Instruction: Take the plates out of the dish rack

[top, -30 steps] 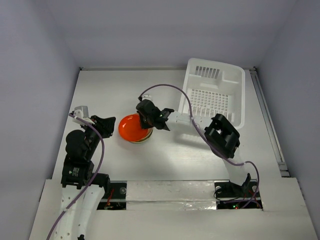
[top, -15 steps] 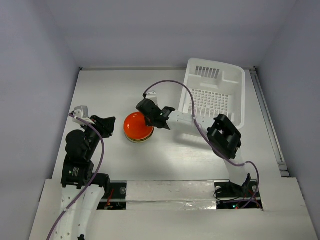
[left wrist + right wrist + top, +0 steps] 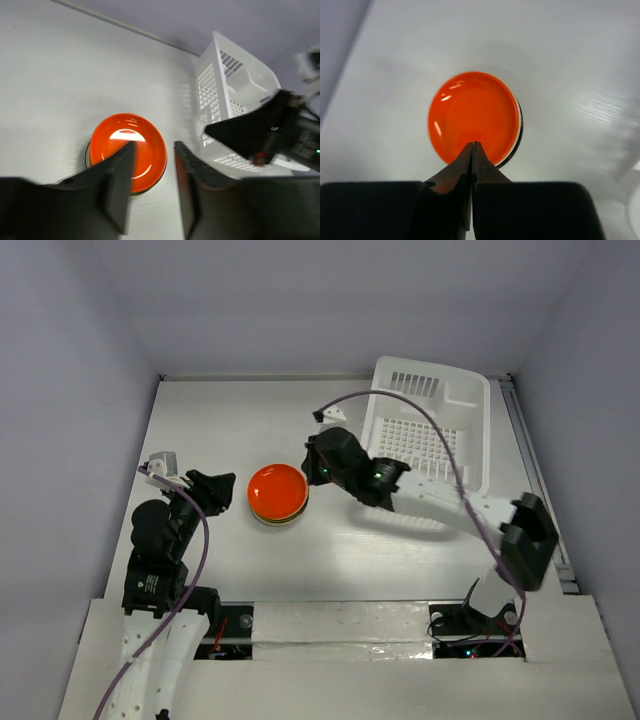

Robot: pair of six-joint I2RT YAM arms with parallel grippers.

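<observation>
The plates lie in one stack (image 3: 277,492) on the white table, left of the dish rack (image 3: 430,435); an orange-red plate (image 3: 472,117) lies flat on top, and dark and pale rims (image 3: 519,131) show beneath it. The rack's grid floor shows no plates. My right gripper (image 3: 312,470) hovers just right of the stack, between it and the rack. In the right wrist view the right gripper (image 3: 473,144) is shut with nothing in it, its tips over the plate's near edge. My left gripper (image 3: 154,146) is open and empty just left of the stack, apart from it.
The dish rack (image 3: 222,85) stands at the back right, close to the right wall. The right arm (image 3: 260,132) stretches from the rack's front towards the stack, with its purple cable (image 3: 400,405) looping over the rack. Grey walls close in the table on three sides.
The orange-red plate, tilted a second ago, now lies flat on the stack. My right gripper has drawn back right towards the rack. My left jaws have opened.
</observation>
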